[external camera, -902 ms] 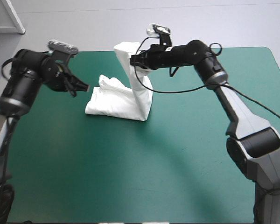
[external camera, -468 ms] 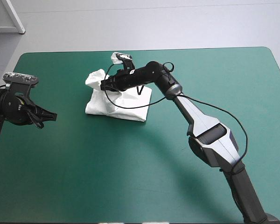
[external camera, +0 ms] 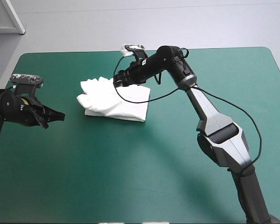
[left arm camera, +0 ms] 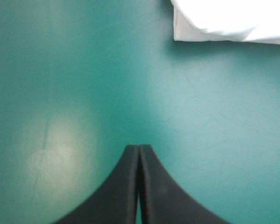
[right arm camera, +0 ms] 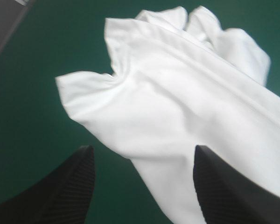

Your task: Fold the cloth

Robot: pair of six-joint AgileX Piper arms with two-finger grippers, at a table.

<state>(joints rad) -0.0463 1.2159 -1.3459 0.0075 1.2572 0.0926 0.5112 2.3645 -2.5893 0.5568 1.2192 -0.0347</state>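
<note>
The teal-green cover (external camera: 130, 172) fills nearly the whole high view. You can see the far edge and its rounded corners, but the near edge is cut off.

The T-shirt (external camera: 114, 100) is a white folded bundle lying flat on the cover. It sits right under and just ahead of the right gripper (external camera: 118, 81). From above, that arm covers part of the bundle's far edge, and the black fingertips blend into the dark arm, so it's hard to read there.

The right wrist view clears it up. The right gripper (right arm camera: 142, 149) is released, its fingers (right arm camera: 74, 186) spread wide apart with nothing pinched. The T-shirt (right arm camera: 177, 102) lies below and ahead of them, with a loose, lumpy end farthest from the gripper. One side of it runs out of view past one finger. Can't tell if the fingers actually touch the fabric.

The left gripper (external camera: 59, 115) is well apart from the bundle, with bare cover between them. Most of that arm is cut off in the high view. In its own wrist view the left gripper (left arm camera: 139, 149) is clenched on nothing, the two fingers meeting in a point. Only a corner of the T-shirt (left arm camera: 224, 18) shows, well ahead and off to one side, and the rest is out of view.
</note>
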